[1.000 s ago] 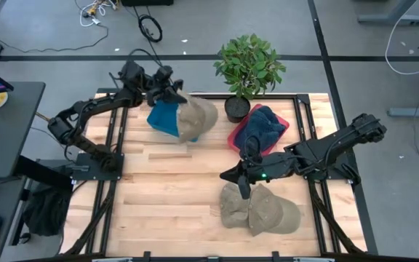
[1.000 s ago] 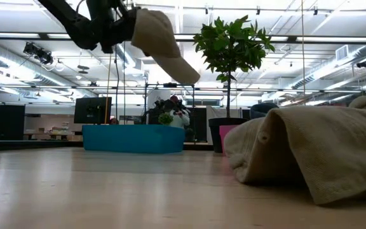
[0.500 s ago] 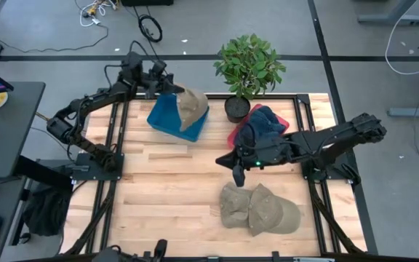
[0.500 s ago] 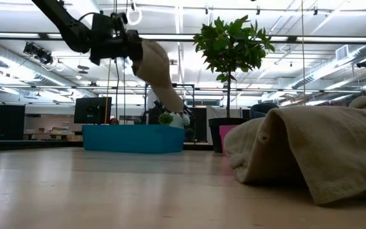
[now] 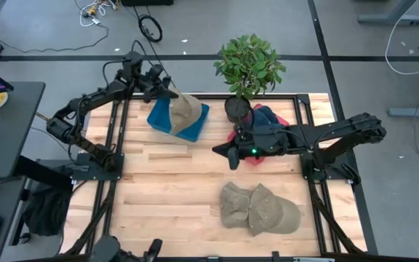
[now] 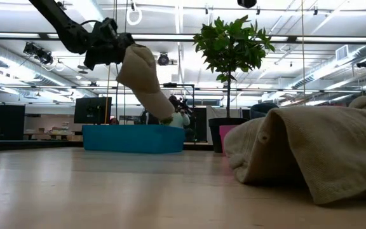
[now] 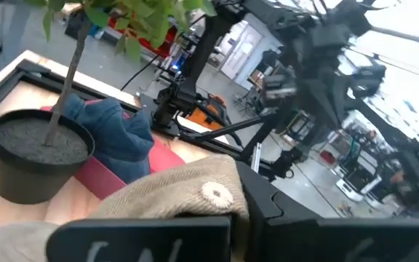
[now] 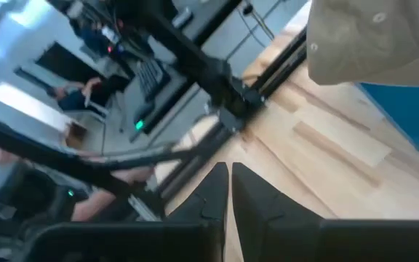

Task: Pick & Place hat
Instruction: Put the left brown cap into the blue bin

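Wooden tabletop [image 5: 166, 196]: left hand [image 5: 167, 93] grips a tan hat [image 5: 186, 110] hanging over the blue bin [image 5: 161, 119]; lower it centred before letting go. Right hand [image 5: 231, 155] hovers mid-table, fingers closed, empty.

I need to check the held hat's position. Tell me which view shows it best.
The high view: the tan hat hangs from the left gripper over the blue bin. The low view shows its height, the left wrist its crown, the right wrist its crown and brim.
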Available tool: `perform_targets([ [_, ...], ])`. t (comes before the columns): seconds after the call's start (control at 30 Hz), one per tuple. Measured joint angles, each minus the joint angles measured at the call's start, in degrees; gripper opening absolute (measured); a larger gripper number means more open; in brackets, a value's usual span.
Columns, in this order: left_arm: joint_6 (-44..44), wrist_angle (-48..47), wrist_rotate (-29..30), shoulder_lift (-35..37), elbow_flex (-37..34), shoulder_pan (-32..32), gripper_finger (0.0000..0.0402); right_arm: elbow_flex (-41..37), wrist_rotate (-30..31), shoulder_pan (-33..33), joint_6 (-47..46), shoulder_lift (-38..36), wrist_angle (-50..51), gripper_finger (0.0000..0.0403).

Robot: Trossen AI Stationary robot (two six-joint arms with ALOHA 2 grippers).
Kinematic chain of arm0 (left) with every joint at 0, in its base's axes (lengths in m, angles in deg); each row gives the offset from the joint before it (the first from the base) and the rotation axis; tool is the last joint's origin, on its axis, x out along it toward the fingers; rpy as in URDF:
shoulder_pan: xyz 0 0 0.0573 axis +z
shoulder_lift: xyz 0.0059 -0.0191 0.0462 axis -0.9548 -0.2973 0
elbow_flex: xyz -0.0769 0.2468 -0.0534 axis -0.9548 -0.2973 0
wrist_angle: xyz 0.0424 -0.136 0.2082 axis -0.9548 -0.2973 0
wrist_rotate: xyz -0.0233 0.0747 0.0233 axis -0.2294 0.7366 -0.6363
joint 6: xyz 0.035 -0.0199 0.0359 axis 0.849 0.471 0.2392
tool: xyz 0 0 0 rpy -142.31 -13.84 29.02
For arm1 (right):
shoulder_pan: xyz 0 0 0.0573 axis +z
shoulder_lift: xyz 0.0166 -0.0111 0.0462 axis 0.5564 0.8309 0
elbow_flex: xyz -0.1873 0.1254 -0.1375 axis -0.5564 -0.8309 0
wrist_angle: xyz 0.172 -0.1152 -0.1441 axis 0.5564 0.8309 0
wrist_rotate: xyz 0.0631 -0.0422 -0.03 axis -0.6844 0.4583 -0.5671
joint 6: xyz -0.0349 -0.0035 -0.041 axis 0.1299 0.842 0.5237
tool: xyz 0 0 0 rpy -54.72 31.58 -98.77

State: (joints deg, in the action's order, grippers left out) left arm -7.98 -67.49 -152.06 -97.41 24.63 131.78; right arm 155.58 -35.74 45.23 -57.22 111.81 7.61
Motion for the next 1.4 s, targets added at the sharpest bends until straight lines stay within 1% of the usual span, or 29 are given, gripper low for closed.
perform_targets([
  [0.17, 0.65, -0.32, -8.53, 0.0, 0.0, 4.25, 0.0003, 0.0, 3.61, -0.88, -2.32, 0.0, -4.31, 0.0025],
  [0.23, 0.75, -0.36, -9.82, -0.02, 0.0, 5.69, 0.0003, 0.0, 5.42, -0.9, -2.77, 0.0, -5.43, 0.0025],
  [0.43, 5.25, -0.47, -9.89, -0.13, 0.0, 8.46, 0.0003, 0.0, 8.8, -0.9, -4.46, 0.0, -6.89, 0.0025],
  [0.63, 9.11, -0.43, -9.89, -0.13, 0.0, 8.62, 0.0003, 0.0, 8.8, -0.92, -5.99, 0.65, -7.48, 0.0025],
  [0.8, 9.63, -0.33, -9.91, -0.36, 0.0, 7.83, 0.0003, 0.04, 8.41, -1.3, -5.99, 2.21, -10.37, 0.0025],
  [1.03, 8.01, -1.1, -9.86, -3.81, 0.0, 6.55, 0.0003, 0.0, 3.27, -2.07, -5.96, 5.11, -13.71, 0.0025],
  [1.2, 6.07, -0.99, -9.87, -6.42, 0.0, 5.91, 0.0003, 0.0, 2.54, -2.08, -5.64, 5.62, -14.76, 0.0025],
  [1.4, 0.92, -0.8, -9.77, -10.86, 0.0, 5.6, 0.0003, 0.0, 2.53, -2.14, -3.82, 5.6, -15.58, 0.0025],
])
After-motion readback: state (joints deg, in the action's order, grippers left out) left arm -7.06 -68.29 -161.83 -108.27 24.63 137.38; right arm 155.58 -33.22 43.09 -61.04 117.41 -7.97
